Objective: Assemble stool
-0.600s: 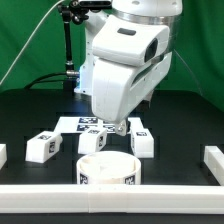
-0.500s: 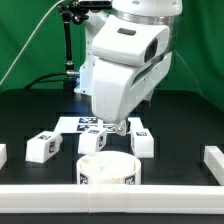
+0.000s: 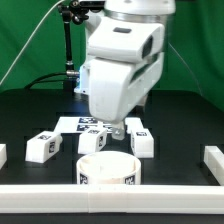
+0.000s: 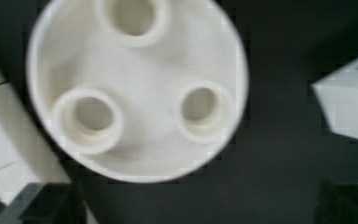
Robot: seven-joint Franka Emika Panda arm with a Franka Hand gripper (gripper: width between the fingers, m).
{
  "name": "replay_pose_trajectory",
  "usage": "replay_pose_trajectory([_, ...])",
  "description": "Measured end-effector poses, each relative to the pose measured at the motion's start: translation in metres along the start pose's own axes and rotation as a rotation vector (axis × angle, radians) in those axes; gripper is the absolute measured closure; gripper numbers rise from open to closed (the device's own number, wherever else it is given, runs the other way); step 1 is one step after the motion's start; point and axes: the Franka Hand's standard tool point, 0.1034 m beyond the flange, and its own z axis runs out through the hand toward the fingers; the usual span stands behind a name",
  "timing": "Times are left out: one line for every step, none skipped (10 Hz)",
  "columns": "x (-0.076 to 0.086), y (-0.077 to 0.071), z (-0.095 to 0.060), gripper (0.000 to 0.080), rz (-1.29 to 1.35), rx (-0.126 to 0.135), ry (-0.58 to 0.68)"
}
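The arm [image 3: 120, 65] hangs low over the black bench [image 3: 30, 110]. The round seat [image 3: 106, 170] sits up front, near the long white rail [image 3: 110, 203]. On the wrist camera it fills the shot, three sockets facing up. Jaws: tucked under the wrist, they are spread. The left leg [image 3: 40, 147] lies well off to the exterior view's left. The middle leg [image 3: 92, 143] and right leg [image 3: 141, 143] lie just behind the seat, with the marker board [image 3: 80, 123] farther back.
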Motion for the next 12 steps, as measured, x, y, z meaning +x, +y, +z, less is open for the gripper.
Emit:
replay_pose_trajectory([-0.014,-0.003,0.003,0.015,-0.057,-0.055,0.032])
replay_pose_trajectory([-0.02,0.002,0.006,0.015,-0.134,-0.093,0.05])
replay_pose_trajectory([-0.027,0.006,0.012,0.015,-0.191,-0.111,0.059])
replay_pose_trajectory([-0.027,0.005,0.017,0.015,-0.179,-0.1,0.054])
replay_pose_trajectory([-0.026,0.005,0.017,0.015,-0.18,-0.1,0.054])
replay_pose_trajectory([-0.027,0.005,0.017,0.015,-0.179,-0.099,0.053])
replay_pose_trajectory([-0.027,0.004,0.018,0.015,-0.184,-0.098,0.053])
replay_pose_trajectory([-0.032,0.005,0.021,0.015,-0.266,-0.109,0.053])
replay_pose_trajectory([-0.036,0.002,0.028,0.015,-0.336,-0.126,0.055])
replay_pose_trajectory([-0.036,-0.003,0.034,0.015,-0.362,-0.119,0.052])
replay_pose_trajectory([-0.038,-0.004,0.036,0.015,-0.358,-0.115,0.051])
replay_pose_trajectory([-0.038,-0.003,0.036,0.015,-0.357,-0.115,0.051])
